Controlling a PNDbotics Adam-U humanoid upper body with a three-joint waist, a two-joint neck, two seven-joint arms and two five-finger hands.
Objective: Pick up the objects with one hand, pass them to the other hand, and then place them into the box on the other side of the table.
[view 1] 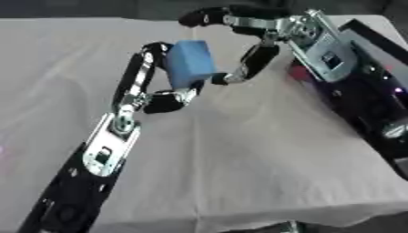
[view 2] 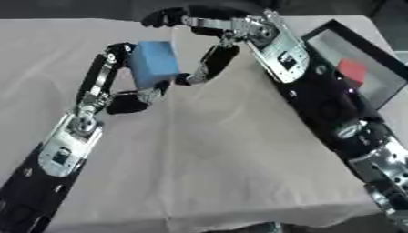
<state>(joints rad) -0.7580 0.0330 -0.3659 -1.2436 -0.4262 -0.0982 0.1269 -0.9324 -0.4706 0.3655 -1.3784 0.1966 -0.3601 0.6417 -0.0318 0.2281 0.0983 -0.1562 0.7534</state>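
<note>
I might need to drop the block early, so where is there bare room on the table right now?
The cloth lies bare between the two forearms and out to the near edge, and also left of the left hand. It is crowded at the far middle, where both hands meet round the blue block, right hand included. The box at the right holds a red thing.

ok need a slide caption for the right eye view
Left robot hand holds a blue block as the right robot hand is spread open beside it above the table.

Blue block (view 1: 190,63) – upright, off table; red obj (view 2: 351,70) in box (view 2: 381,59).
</note>
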